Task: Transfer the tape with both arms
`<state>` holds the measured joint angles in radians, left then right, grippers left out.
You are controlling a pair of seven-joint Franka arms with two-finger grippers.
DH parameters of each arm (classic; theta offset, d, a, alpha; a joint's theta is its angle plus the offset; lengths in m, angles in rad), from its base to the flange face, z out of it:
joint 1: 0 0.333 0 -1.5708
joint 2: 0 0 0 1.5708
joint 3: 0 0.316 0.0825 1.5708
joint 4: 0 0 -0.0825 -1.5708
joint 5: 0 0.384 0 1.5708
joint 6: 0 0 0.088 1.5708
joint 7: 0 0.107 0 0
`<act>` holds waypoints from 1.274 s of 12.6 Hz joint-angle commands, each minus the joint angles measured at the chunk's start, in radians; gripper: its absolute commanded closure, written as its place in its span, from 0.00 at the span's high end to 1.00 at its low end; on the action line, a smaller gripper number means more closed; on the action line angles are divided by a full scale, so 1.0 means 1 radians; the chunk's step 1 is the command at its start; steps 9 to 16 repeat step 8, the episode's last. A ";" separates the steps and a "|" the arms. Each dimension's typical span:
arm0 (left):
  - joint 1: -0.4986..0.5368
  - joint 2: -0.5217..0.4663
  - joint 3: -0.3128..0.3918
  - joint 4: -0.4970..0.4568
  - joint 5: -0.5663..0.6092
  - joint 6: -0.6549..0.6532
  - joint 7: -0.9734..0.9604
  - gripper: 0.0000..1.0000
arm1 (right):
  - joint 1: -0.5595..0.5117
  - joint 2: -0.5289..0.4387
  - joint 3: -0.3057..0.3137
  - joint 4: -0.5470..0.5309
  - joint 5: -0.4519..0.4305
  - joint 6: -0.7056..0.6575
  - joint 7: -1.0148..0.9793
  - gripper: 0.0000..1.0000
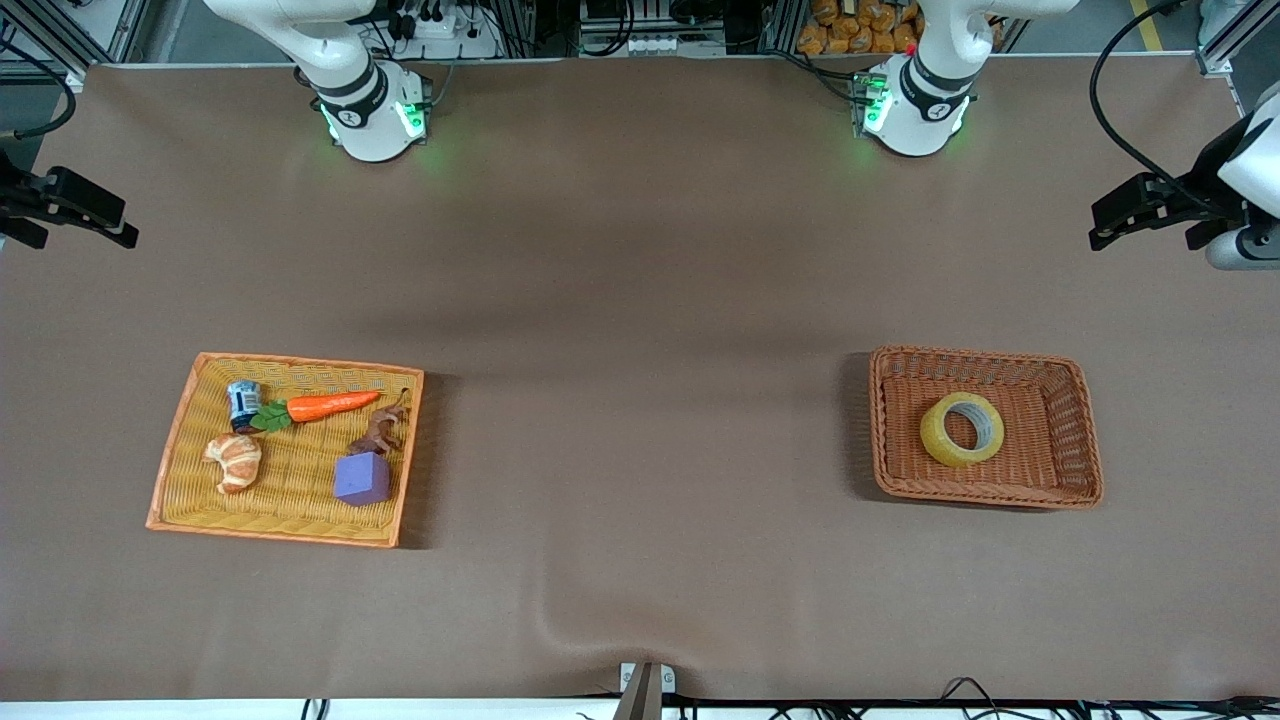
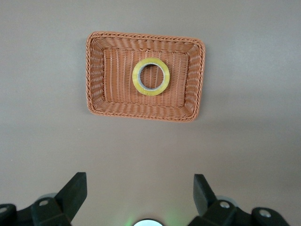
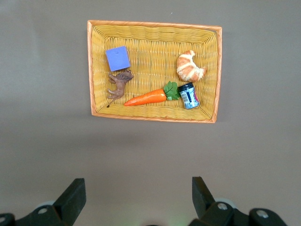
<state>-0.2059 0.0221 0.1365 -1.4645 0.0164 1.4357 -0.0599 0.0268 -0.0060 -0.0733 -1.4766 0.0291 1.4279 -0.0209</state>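
The tape [image 1: 936, 436], a yellowish ring with a pale core, lies flat in a brown wicker basket [image 1: 985, 356] toward the left arm's end of the table. It also shows in the left wrist view [image 2: 137, 78], in the basket [image 2: 146, 36]. My left gripper [image 2: 139, 178] is open and empty, high over the bare table between the left arm's base and that basket. My right gripper [image 3: 137, 181] is open and empty, high over the table between the right arm's base and a yellow basket [image 3: 155, 24]. Both grippers show in the front view.
The yellow basket [image 1: 300, 362] toward the right arm's end holds a purple cube [image 1: 362, 478], a croissant [image 1: 235, 460], a carrot [image 1: 330, 405], a small can [image 1: 243, 402] and a brown toy animal [image 1: 378, 430]. My black grippers [image 1: 1150, 210] reach in at both table ends.
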 commanded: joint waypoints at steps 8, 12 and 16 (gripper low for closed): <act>0.002 0.015 0.002 0.030 0.019 -0.006 0.002 1.00 | 0.004 0.014 0.000 0.019 -0.005 -0.015 0.006 1.00; 0.002 0.015 0.002 0.030 0.019 -0.006 0.002 1.00 | 0.004 0.014 0.000 0.019 -0.005 -0.015 0.006 1.00; 0.002 0.015 0.002 0.030 0.019 -0.006 0.002 1.00 | 0.004 0.014 0.000 0.019 -0.005 -0.015 0.006 1.00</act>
